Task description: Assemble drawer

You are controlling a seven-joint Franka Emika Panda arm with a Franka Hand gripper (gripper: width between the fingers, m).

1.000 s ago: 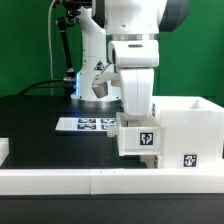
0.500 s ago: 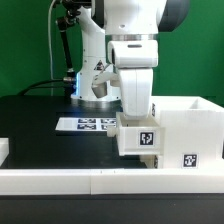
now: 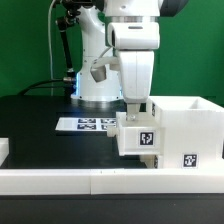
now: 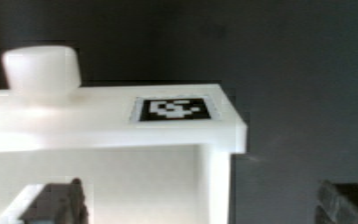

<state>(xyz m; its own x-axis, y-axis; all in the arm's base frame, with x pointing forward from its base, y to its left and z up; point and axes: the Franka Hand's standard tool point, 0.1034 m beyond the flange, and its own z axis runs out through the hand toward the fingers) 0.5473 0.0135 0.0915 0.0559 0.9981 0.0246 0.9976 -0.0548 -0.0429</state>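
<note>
The white cube-shaped housing point(image 3: 186, 128) stands at the exterior view's right. A small white tray point(image 3: 140, 140) with a black-and-white tag sits against the housing's side facing the exterior view's left. My gripper point(image 3: 138, 108) hangs just above that tray, open and holding nothing. In the wrist view the tray's front face, with a tag point(image 4: 172, 108) and a round white knob point(image 4: 39, 70), lies below the gripper point(image 4: 201, 203). The dark fingertips point(image 4: 51, 203) stand wide apart, clear of the tray. A second tray is not clearly in view.
The long low white rail point(image 3: 100, 179) runs along the table's front. The marker board point(image 3: 86, 125) lies flat behind the tray. A white part point(image 3: 3, 150) shows at the exterior view's left edge. The robot's base point(image 3: 95, 90) stands at the back.
The gripper has risen straight up from around the tray. The tray and housing have not moved.
</note>
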